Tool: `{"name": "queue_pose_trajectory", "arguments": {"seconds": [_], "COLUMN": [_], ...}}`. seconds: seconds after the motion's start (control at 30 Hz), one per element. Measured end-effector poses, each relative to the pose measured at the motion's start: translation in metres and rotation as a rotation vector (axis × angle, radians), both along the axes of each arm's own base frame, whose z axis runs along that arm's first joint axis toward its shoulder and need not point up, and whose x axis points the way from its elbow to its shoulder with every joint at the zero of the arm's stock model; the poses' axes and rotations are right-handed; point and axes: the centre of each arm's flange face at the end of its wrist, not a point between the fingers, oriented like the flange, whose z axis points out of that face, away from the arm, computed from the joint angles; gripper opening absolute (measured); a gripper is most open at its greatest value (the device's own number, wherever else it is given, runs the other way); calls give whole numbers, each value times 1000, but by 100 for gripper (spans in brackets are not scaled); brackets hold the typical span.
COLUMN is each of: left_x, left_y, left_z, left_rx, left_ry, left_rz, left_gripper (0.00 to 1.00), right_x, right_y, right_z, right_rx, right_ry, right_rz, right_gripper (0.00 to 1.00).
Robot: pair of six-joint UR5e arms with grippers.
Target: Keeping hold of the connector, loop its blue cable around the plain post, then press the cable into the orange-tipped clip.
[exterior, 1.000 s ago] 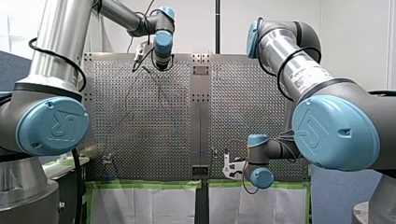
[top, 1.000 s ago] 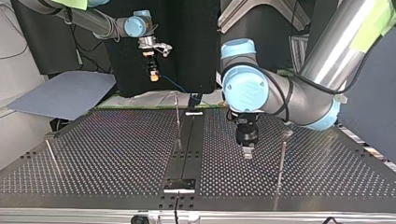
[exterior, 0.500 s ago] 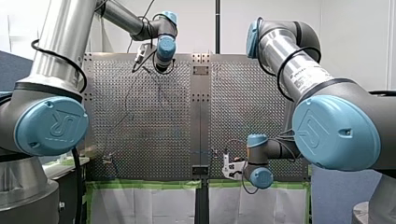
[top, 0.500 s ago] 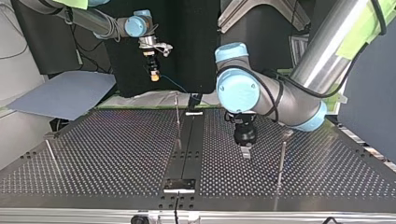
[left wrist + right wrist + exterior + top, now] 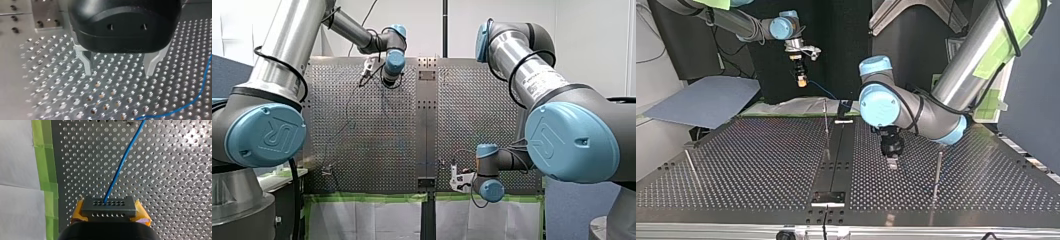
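**Front view.** Upright panel: perforated metal, divided by a solid centre strip (image 5: 427, 125). Green tape (image 5: 367, 197) lines the lower edge on both sides of the strip. Both claws are too hidden behind their wrists to read here.

**Top view.**
- My right claw (image 5: 800, 80): held well out from the panel, to the view's left of the centre strip (image 5: 836, 155).
- Blue cable (image 5: 823, 92): runs down from that claw toward the strip's far end.
- My left claw (image 5: 892, 162): points toward the panel (image 5: 761, 165), close to it, just to the view's right of the strip.
- Thin rods, three: one (image 5: 826, 127) just left of the strip, one (image 5: 936, 172) well to its right, one (image 5: 691, 165) far to its left.

**Left wrist view.** My left claw (image 5: 118, 67): black body, two pale fingers (image 5: 86, 62) spread wide apart, nothing between them. The cable (image 5: 200, 95) runs across the panel (image 5: 50, 82) beside and ahead of the claw, clear of it.

**Right wrist view.** My right claw (image 5: 110, 211): yellow pads (image 5: 78, 211) clamped on the two ends of the dark connector (image 5: 108, 206). The cable (image 5: 122, 162) leaves the connector's face and runs straight ahead across the upright panel.
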Motion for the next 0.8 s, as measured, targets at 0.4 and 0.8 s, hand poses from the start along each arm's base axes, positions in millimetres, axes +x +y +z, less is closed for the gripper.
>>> {"name": "queue_pose_trajectory", "arguments": {"seconds": [0.4, 0.8], "left_x": [18, 32], "left_y": [-2, 3], "left_z": [-5, 10], "left_rx": [20, -3], "left_ry": [-6, -64], "left_rz": [68, 165], "left_gripper": [100, 100], "right_x": [1, 0], "right_y": [0, 0], "right_z": [0, 0], "right_rx": [0, 0], "right_ry": [0, 3], "right_rz": [1, 2], "right_gripper": [0, 0]}}
